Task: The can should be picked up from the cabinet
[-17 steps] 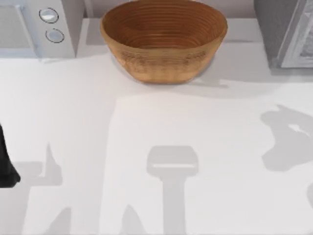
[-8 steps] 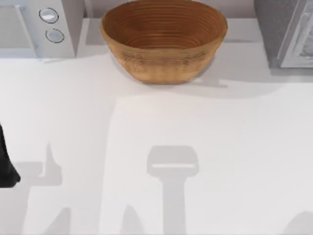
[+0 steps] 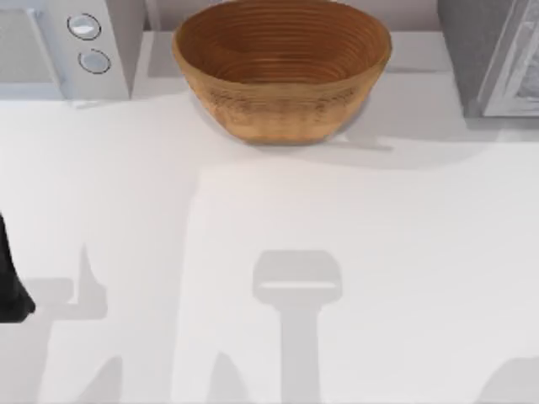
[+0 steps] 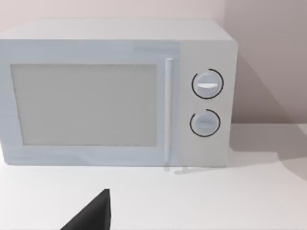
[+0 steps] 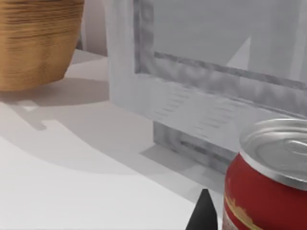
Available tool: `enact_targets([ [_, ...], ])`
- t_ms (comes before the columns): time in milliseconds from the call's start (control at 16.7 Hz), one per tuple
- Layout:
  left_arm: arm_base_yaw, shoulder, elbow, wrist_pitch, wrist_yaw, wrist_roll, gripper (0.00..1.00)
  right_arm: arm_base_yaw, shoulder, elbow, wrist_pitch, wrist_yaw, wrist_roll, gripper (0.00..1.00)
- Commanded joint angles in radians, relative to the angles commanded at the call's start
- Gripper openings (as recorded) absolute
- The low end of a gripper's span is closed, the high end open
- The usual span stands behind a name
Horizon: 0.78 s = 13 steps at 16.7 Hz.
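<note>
The red can (image 5: 268,191) with a silver lid is very close in the right wrist view, upright in front of the grey cabinet (image 5: 216,96). A dark part of my right gripper (image 5: 204,213) pokes up right beside the can, and I cannot make out whether it grips it. The cabinet (image 3: 493,59) also stands at the table's back right in the top view. My left arm (image 3: 10,286) is parked at the table's left edge, and a dark part of my left gripper (image 4: 93,213) faces the microwave.
A brown woven basket (image 3: 282,71) stands at the back middle of the table. A white microwave (image 3: 63,46) with two dials sits at the back left. The white tabletop (image 3: 278,227) spreads out in front of them.
The right arm's shadow has slid from the table's right-middle down to its front right corner. The left arm has stayed still.
</note>
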Motion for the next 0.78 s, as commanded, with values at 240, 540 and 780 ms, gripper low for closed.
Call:
enact_targets([
  [240, 0.000, 0.000, 0.000, 0.000, 0.000, 0.000, 1.00, 0.030, 0.012, 0.013, -0.014, 0.032, -0.017, 0.00],
  [540, 0.000, 0.000, 0.000, 0.000, 0.000, 0.000, 1.00, 0.030, 0.012, 0.013, -0.014, 0.032, -0.017, 0.23],
  [780, 0.000, 0.000, 0.000, 0.000, 0.000, 0.000, 1.00, 0.030, 0.012, 0.013, -0.014, 0.032, -0.017, 0.53],
])
